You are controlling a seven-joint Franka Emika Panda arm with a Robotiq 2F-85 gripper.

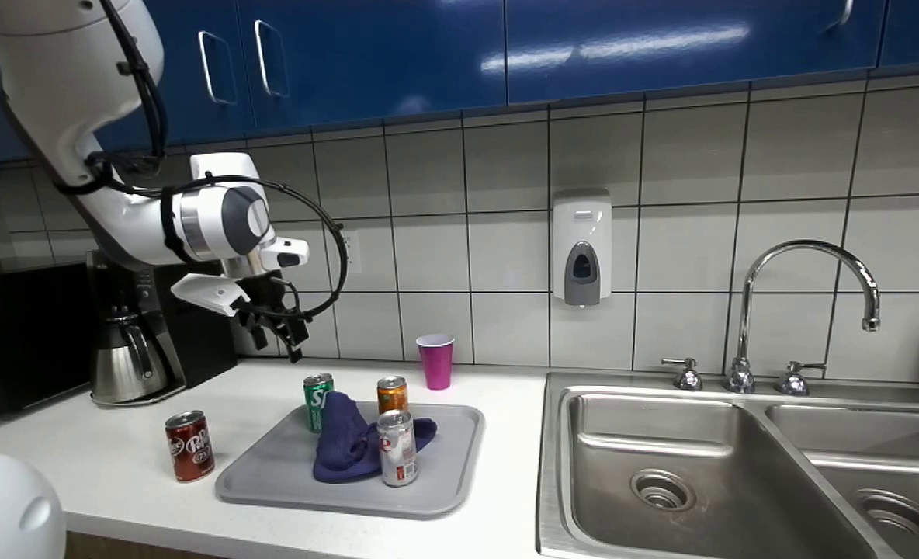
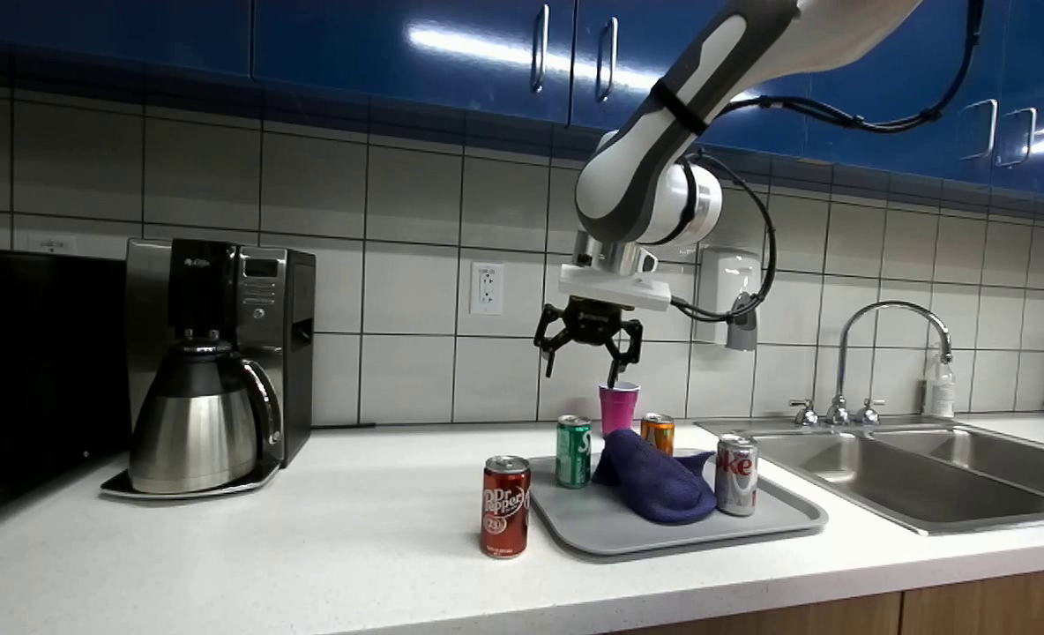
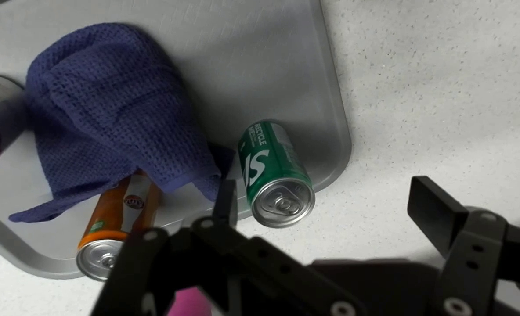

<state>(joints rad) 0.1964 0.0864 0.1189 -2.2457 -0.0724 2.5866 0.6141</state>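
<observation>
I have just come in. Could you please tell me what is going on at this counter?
A robot arm hangs over the counter with its gripper open and holding nothing. Nearby, a gray tray bears a crumpled purple cloth, a green can, an orange can and a silver can, all three upright. A Dr Pepper can stands on the counter beside the tray, and a pink cup stands near the tiled wall.

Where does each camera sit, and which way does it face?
Exterior view: before the counter, facing the tiled wall, sink at right; arm enters upper left.
Exterior view: also before the counter, facing that wall, coffee maker at left; arm enters upper right, end effector open.
Wrist view: on the wrist, looking down at the tray; end effector's fingers at bottom.
Both exterior views share the Dr Pepper can; all three show the Sprite can.
</observation>
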